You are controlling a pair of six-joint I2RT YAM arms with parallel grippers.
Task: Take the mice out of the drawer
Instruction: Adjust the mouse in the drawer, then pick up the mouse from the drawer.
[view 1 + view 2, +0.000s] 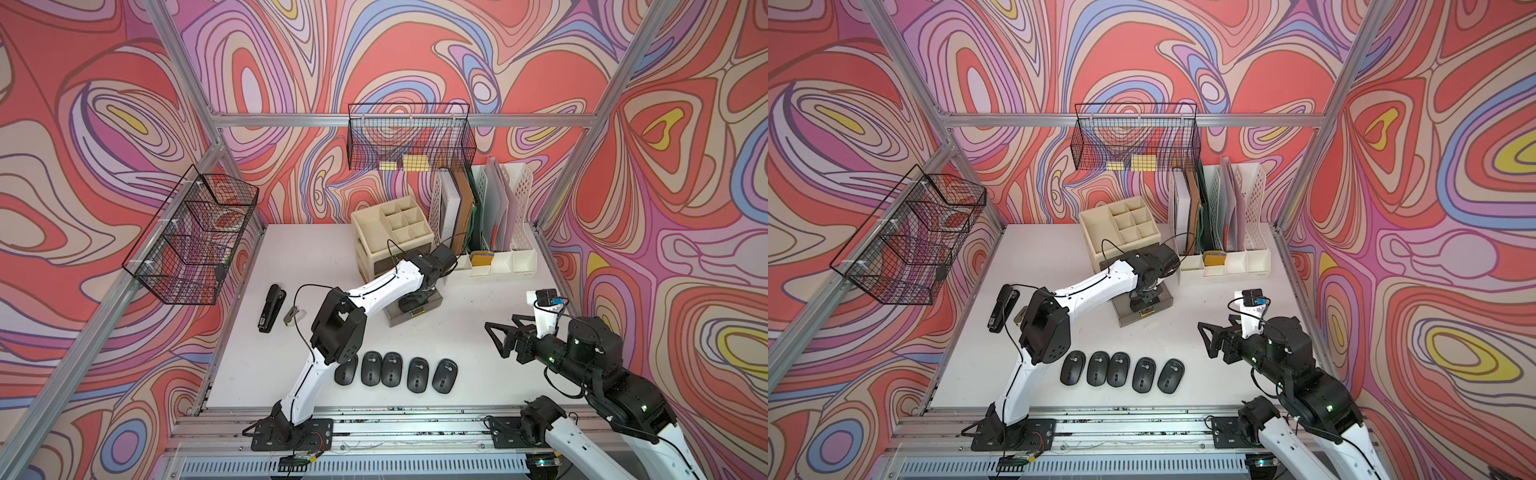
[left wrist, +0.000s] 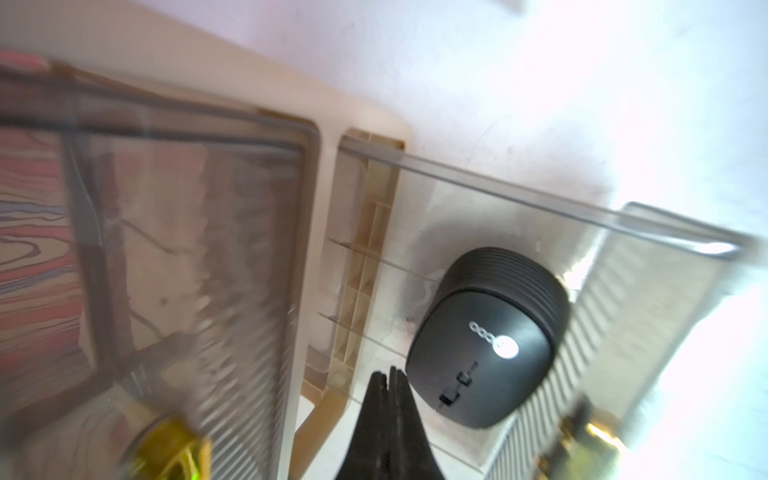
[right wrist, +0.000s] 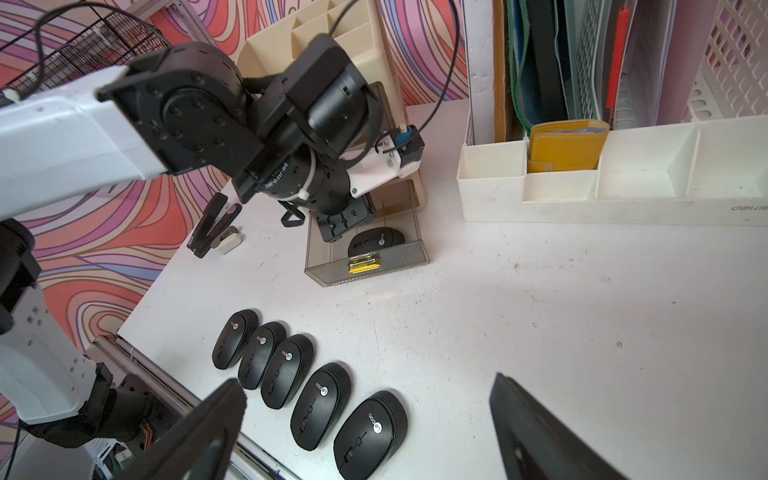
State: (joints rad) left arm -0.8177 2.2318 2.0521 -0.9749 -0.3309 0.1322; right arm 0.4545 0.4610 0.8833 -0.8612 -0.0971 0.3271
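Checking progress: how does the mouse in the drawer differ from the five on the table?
The drawer mouse sits inside the open drawer; the row mice are out on the table. It lies alone beside the shut left gripper; they lie side by side. All are black, white-logoed.

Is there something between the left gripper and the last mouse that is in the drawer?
Nothing visible. In the left wrist view the left gripper, shut, reaches into the open drawer close beside the mouse, and nothing lies in the narrow gap between them.
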